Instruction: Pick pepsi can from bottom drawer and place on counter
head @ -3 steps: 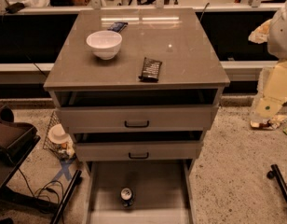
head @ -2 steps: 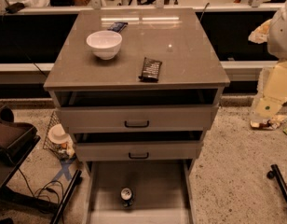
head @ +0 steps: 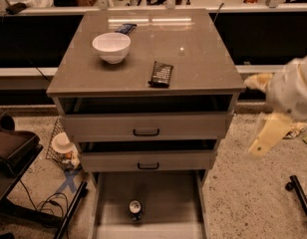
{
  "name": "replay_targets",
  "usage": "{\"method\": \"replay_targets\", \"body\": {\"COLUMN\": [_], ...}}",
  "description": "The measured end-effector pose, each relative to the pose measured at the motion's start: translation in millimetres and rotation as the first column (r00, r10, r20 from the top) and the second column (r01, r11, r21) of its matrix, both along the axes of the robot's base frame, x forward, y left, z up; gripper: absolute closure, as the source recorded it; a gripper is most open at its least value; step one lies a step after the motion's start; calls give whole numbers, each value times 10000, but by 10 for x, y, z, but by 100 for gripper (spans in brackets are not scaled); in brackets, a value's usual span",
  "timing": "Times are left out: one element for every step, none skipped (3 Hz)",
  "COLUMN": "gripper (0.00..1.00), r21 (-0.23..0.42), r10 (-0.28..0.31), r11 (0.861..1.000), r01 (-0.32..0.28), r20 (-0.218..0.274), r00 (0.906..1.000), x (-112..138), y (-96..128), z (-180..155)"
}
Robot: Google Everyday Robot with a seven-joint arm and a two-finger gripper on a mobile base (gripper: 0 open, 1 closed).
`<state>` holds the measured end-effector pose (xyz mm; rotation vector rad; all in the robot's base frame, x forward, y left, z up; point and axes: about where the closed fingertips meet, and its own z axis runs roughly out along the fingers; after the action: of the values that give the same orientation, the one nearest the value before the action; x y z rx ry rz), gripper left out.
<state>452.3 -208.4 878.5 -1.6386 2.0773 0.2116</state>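
The pepsi can (head: 136, 209) stands upright on the floor of the bottom drawer (head: 168, 195), which is pulled out toward me, near its front middle. The counter (head: 193, 59) is the grey-brown top of the cabinet. My gripper (head: 269, 134) hangs at the right of the cabinet, level with the upper drawers, on a white arm (head: 295, 88). It is well above and to the right of the can and holds nothing that I can see.
A white bowl (head: 111, 47), a black snack packet (head: 161, 74) and a blue packet (head: 125, 28) lie on the counter. The two upper drawers (head: 146, 126) stand slightly open. A dark seat (head: 11, 148) and cables are on the left, and a black bar (head: 300, 195) lies on the floor at the right.
The arm and gripper have swung down and leftward at the right of the cabinet, toward me. The can, drawers and counter items have not moved.
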Motion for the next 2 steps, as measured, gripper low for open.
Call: {"method": "replay_targets", "body": {"gripper": [0,0], "r21": [3061,4172], "r10": [-17,-573], "r11": [9520,9087], "r01": [-99,-100], "r20": [375,1485], "r00": [9993,9873], "x": [-33,2], "y": [156,30], "z": [-1017,-1353]}}
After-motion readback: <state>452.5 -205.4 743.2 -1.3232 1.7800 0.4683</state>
